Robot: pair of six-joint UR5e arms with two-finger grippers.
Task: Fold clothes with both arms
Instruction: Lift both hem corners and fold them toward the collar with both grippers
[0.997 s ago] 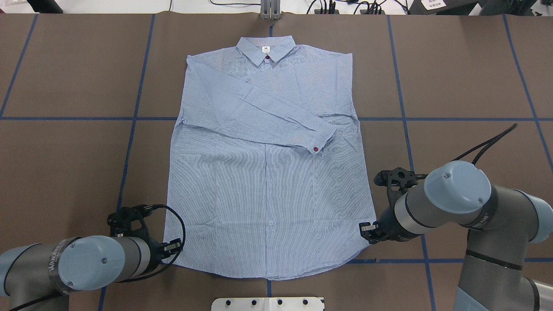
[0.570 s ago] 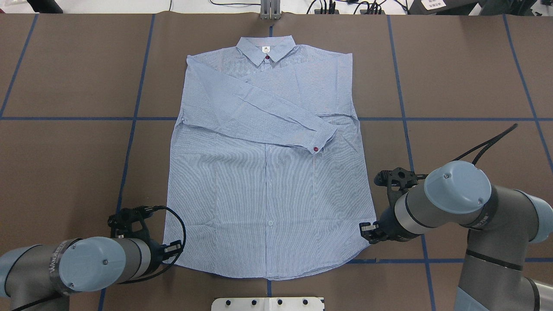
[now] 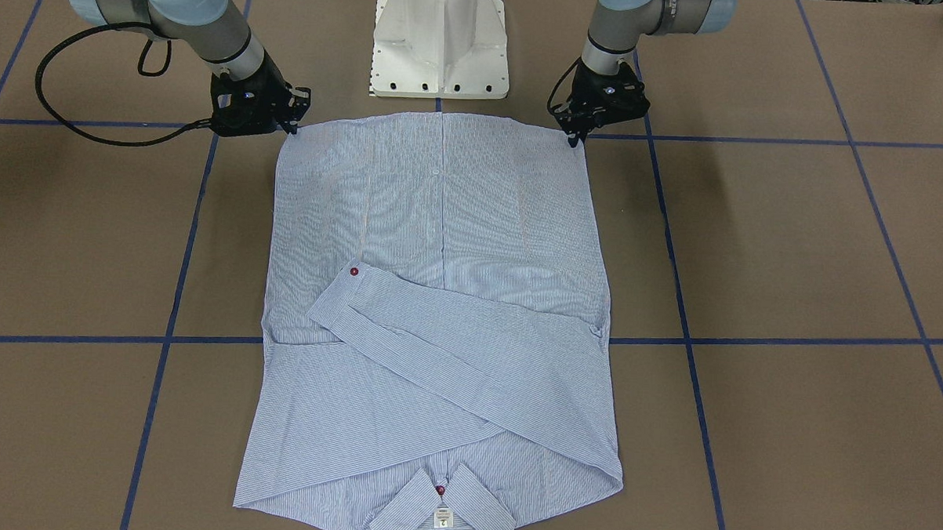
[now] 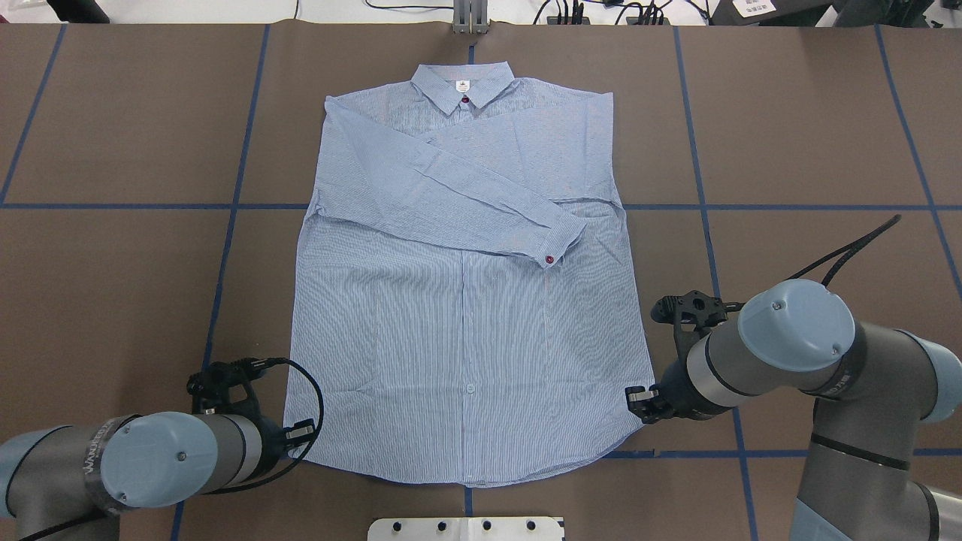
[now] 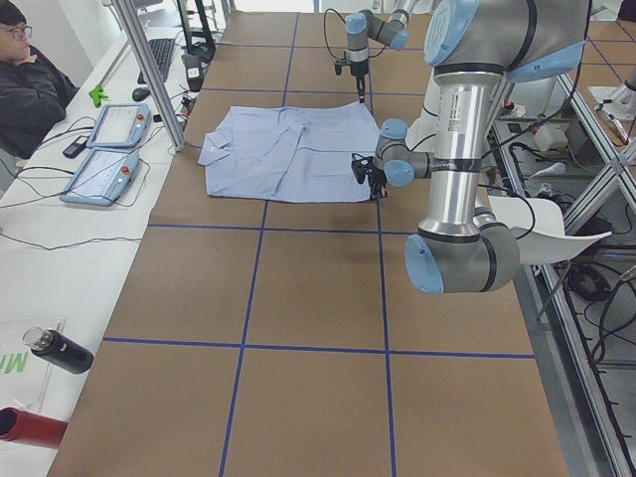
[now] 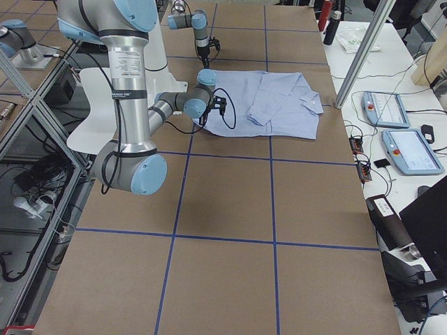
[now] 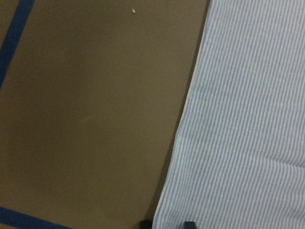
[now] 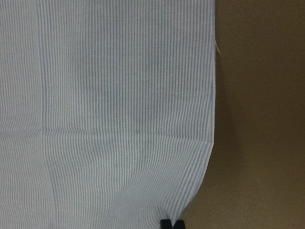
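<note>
The light blue striped shirt [image 4: 466, 338] lies flat and face up on the brown table, collar [image 4: 462, 83] at the far side, one sleeve folded across the chest with its red-buttoned cuff [image 4: 552, 252]. My left gripper [image 4: 299, 433] is low at the hem's left corner. In the left wrist view its fingertips [image 7: 189, 223] stand apart with the shirt's edge [image 7: 248, 119] between them. My right gripper [image 4: 637, 398] is at the hem's right corner. Its fingertips [image 8: 165, 223] are close together on the corner of the cloth [image 8: 119, 95].
The white pedestal base [image 4: 466, 528] stands just behind the hem. Blue tape lines [image 4: 225, 225] cross the table. At the far edge are a metal post [image 4: 470, 19] and cables. A seated person [image 5: 25, 89], control pendants [image 5: 109, 149] and bottles [image 5: 60, 350] are on a side bench.
My left gripper is closing its fingers at the hem corner. The right arm and the shirt have not moved.
</note>
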